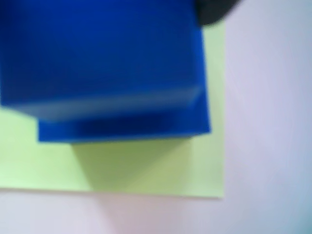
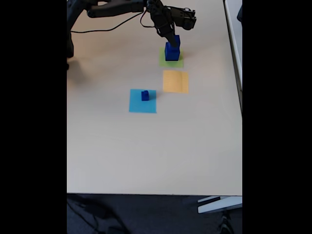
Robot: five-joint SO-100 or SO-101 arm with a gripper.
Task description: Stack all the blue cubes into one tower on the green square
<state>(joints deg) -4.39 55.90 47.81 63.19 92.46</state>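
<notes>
Tower [image 2: 171,50] of two blue cubes stands on the green square [image 2: 179,62] near the far edge of the table [image 2: 146,146] in the fixed view, the larger cube below and a smaller one on top. The gripper [image 2: 174,40] reaches down from the arm [image 2: 126,7] and sits at the upper cube; whether its jaws pinch that cube or stand spread beside it I cannot tell. Just in front of the green square lies an orange square [image 2: 175,81], bare. Further toward the camera and to the left lies a light blue square [image 2: 143,101] with a small blue cube [image 2: 145,95] on it, well apart from the tower.

In the wrist view the tower [image 1: 107,63] is blurred and very close, a stepped blue mass: the upper cube overhangs in the picture, and the lower cube's edge shows beneath it as a darker band. It rests on the green square [image 1: 146,170], with its shadow falling on the paper. A dark bit of the gripper shows at the top edge, right of the cubes
</notes>
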